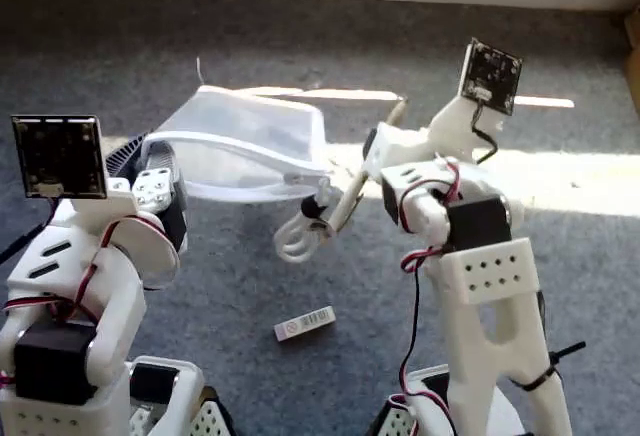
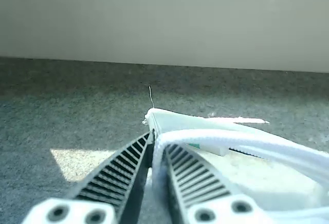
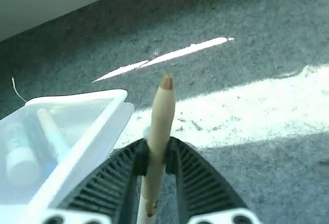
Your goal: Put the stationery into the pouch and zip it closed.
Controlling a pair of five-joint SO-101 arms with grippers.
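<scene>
**Pouch held at one end, pencil gripped beside its mouth**

The translucent white zip pouch [image 1: 250,141] is lifted off the grey carpet [image 1: 230,286] in the far middle of the scene, sagging from its left end. There the left gripper [image 2: 152,137] has its black ribbed jaws pressed together on the pouch's edge. The pouch stretches away to the right from that hold.

The right gripper [image 3: 157,149] is just right of the pouch's right end. Its jaws are clamped on a slim beige pencil [image 3: 163,106], which stands tilted, its upper end leaning to the far right. Its brown tip pokes out beyond the jaws. The pencil is outside the pouch, close beside its rim.

Through the pouch's wall the right wrist view shows a white tube-shaped item [image 3: 20,160] and a pale stick [image 3: 51,131] lying inside.

A small white rectangular eraser [image 1: 304,323] lies flat on the carpet nearer the arms, between their two bases and well apart from the pouch. A bright sunlit patch [image 1: 570,181] crosses the carpet on the right.
</scene>
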